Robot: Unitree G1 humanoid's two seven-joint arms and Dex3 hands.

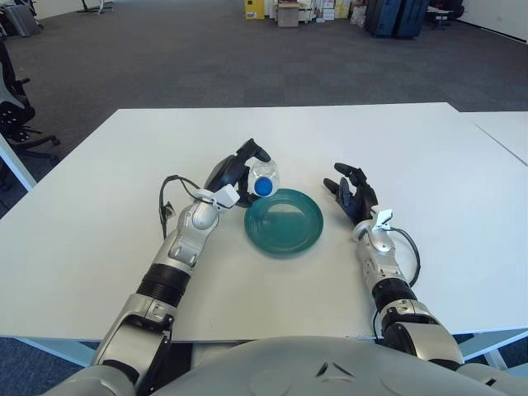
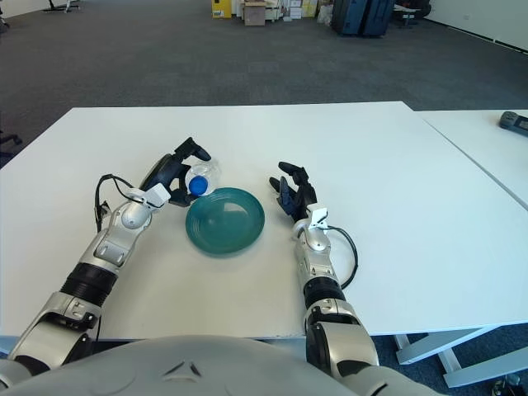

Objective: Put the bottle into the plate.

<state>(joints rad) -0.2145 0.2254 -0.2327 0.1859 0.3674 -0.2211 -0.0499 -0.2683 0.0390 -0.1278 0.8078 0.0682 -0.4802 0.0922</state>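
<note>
A white table [image 1: 429,157] seen from the robot's head, with 2 arms reaching forward across it. The left hand [image 1: 233,176] is closed around a small clear bottle [image 1: 264,178] with a blue cap [image 1: 262,187], its dark fingers [image 1: 252,149] curling over the top of the bottle. The bottle is held tipped over, its long axis running roughly away from the robot, so the blue cap faces back toward the camera and slightly downward. It sits at the far left rim of a round teal plate [image 1: 284,221], just beside the plate's edge and possibly overlapping it; whether the bottle is above the rim or touching it cannot be told. The plate's open centre lies to the right of the bottle and nearer the robot, so the carrying hand is judged to need a short move right and toward the body before letting go. The right hand [image 1: 353,195] shows on the right side of the plate, near its rim but apart from it, fingers spread loosely and holding nothing. The left hand is the 1 at work and already has the bottle, so the bottle is not yet in the plate.
</note>
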